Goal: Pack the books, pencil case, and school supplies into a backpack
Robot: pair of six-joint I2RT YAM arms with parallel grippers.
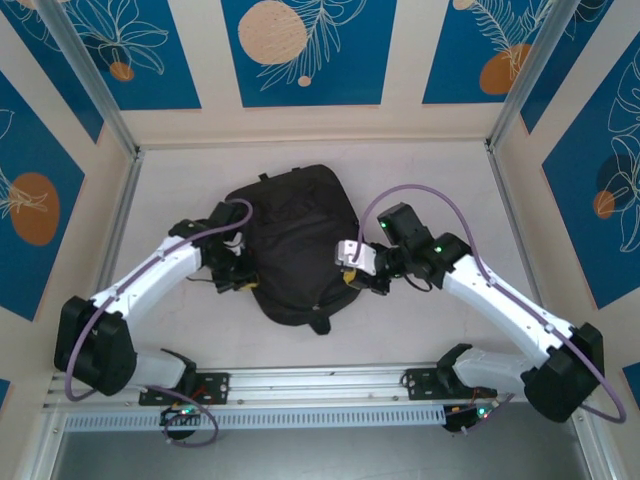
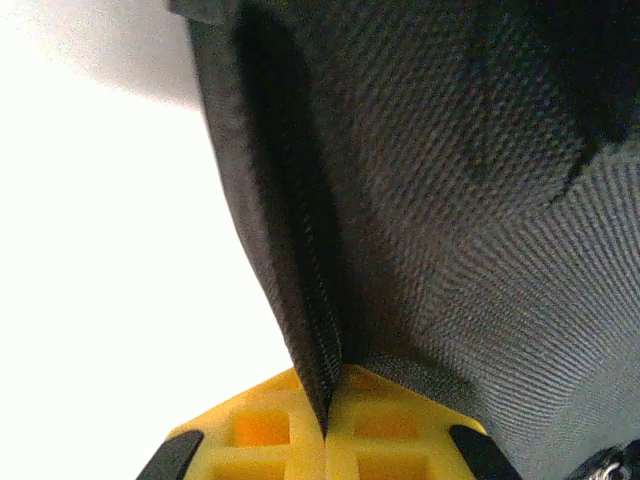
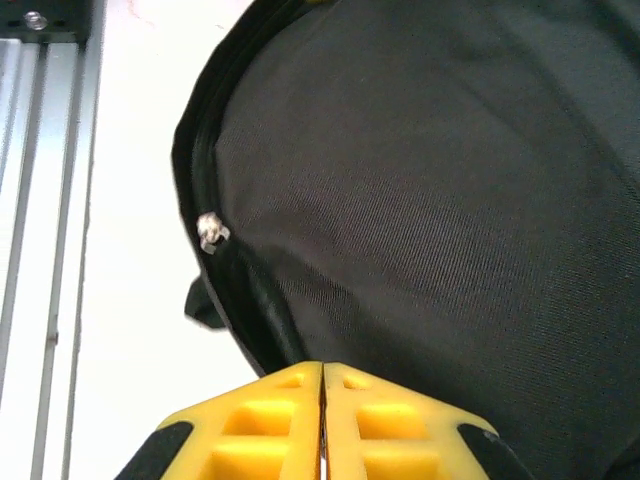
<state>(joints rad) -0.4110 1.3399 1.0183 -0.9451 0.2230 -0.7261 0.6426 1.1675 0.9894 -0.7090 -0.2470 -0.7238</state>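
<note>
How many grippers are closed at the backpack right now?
2. The left gripper pinches the backpack at its left edge; the right gripper is shut at its right side, grip unclear.

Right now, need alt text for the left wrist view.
The left tool is shut, its yellow fingers pinching a ridged seam of the black backpack that rises from between them to the top of the frame. Woven black fabric spreads across the right; the bright white table lies on the left.
</note>
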